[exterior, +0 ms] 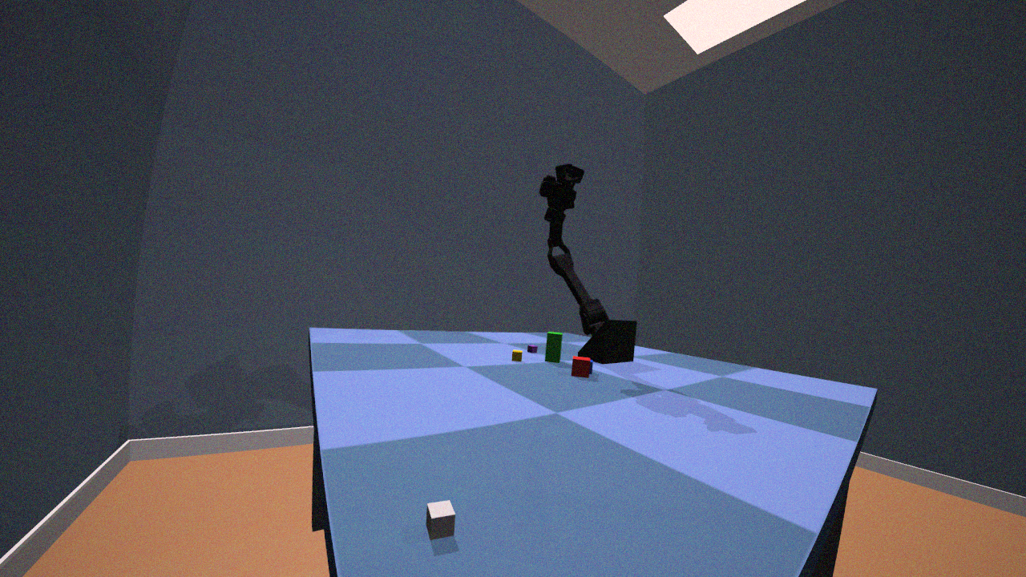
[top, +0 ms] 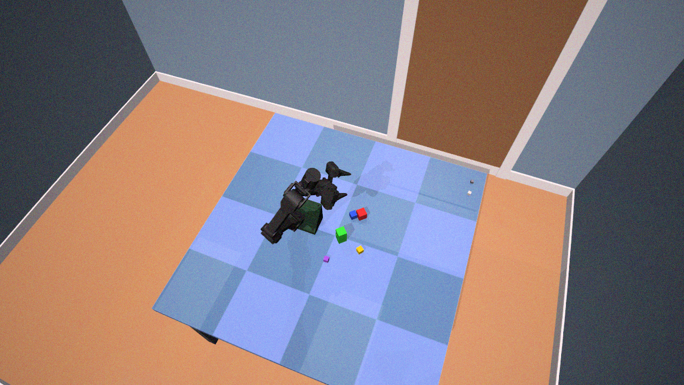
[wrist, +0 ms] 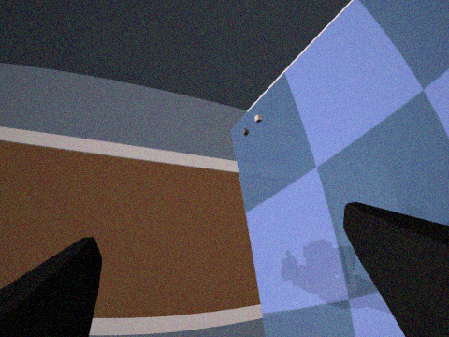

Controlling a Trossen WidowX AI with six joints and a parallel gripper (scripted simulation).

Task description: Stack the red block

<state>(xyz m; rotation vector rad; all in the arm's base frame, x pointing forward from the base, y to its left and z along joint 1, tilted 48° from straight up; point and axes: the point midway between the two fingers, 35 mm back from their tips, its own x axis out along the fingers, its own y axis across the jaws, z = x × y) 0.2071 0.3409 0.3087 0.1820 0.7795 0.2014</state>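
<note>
1. The red block [top: 362,213], a matte cube, sat on the checkered table [top: 420,239] touching a blue cube [top: 353,214], near the upright green tower [top: 341,233].
2. The gripper [top: 342,183] hung high, jaws spread wide, holding nothing.
3. Only the exterior view showed the tower's [exterior: 553,346] height.

Red blocks: one, the red block [top: 362,213] on the table [top: 420,287]
Green towers: one, the green tower [top: 341,233], upright
Blue blocks: one, the blue block [top: 353,214], touching the red one
Yellow blocks: one, the yellow block [top: 359,249]
Purple blocks: one, the purple block [top: 326,259]
White blocks: one, the white block [exterior: 440,518] near the table's far corner
Dark small blocks: one, the dark block [top: 472,182] just beside the white one
Robot arms: one, with one gripper [top: 340,183], jaws wide apart and empty
</note>
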